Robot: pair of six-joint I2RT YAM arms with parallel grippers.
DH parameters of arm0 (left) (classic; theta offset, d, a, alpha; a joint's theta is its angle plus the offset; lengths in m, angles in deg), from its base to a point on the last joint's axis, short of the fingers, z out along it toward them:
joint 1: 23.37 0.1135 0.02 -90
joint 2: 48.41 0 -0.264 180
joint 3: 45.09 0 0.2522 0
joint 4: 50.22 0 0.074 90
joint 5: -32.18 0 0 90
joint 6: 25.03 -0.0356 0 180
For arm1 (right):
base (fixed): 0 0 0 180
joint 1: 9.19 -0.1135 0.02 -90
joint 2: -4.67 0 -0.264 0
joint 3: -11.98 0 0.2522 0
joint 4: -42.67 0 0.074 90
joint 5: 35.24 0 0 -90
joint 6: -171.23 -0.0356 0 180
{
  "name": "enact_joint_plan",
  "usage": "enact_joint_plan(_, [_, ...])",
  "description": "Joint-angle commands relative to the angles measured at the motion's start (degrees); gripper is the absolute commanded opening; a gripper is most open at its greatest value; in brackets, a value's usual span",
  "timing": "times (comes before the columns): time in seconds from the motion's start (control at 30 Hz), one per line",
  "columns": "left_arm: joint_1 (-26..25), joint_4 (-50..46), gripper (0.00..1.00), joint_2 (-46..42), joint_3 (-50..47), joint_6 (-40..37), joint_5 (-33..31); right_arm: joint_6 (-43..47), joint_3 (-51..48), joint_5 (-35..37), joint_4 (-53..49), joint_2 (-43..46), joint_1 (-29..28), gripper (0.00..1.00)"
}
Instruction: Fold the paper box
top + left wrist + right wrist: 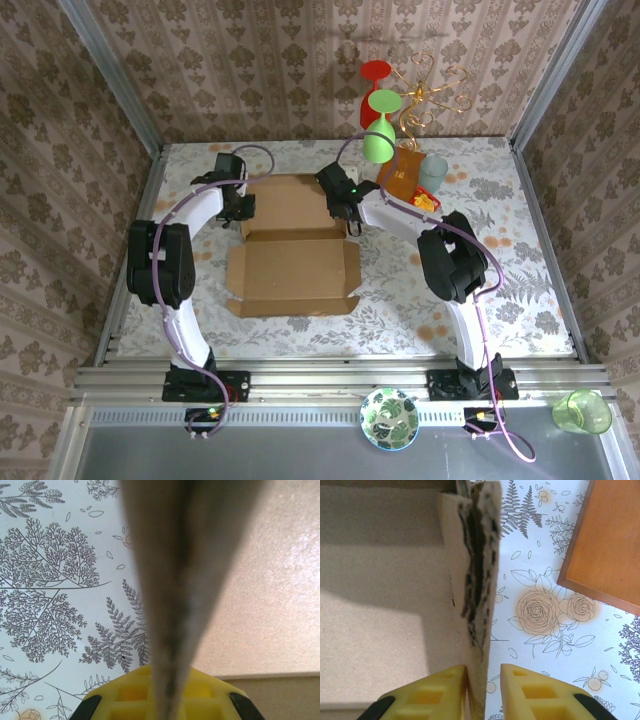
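The paper box (pixel 293 272), plain brown corrugated cardboard, lies mid-table with its front flap flat and its side walls raised at the back. My left gripper (pixel 240 207) is at the box's left wall. In the left wrist view the wall's edge (pixel 172 595) runs straight down between the yellow fingers (pixel 125 692), and the gripper (pixel 170 680) is shut on it. My right gripper (pixel 345 210) straddles the right wall (pixel 477 580). There the gripper (pixel 483 675) is open: the left pad (pixel 437 687) touches the cardboard and the right pad (pixel 530 687) stands apart from it.
An orange-brown wooden board lies just right of the box, also in the right wrist view (pixel 610 545). Behind it stand a green glass (pixel 378 140), a red glass (pixel 376 72) and a gold wire stand (pixel 425 95), and to its right a teal cup (pixel 433 172). A patterned bowl (pixel 390 418) and green cup (pixel 582 411) sit below the rail.
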Motion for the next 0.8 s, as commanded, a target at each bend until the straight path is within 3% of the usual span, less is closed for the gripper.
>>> enact_joint_plan(0.0, [-0.23, -5.8, 0.0, 1.85, 0.95, -0.51, -0.76, -0.11, 1.26, -1.31, -0.95, -1.29, 0.95, 0.27])
enact_joint_plan(0.5, [-0.25, -7.78, 0.0, 3.66, 3.71, -0.34, -0.63, -1.08, 2.38, -6.16, 0.43, -1.63, 1.76, 0.42])
enact_joint_plan(0.77, [-0.34, -7.91, 0.0, 4.06, 4.12, 0.08, -0.47, -2.06, 1.59, -6.72, -0.26, -2.81, 1.59, 0.33])
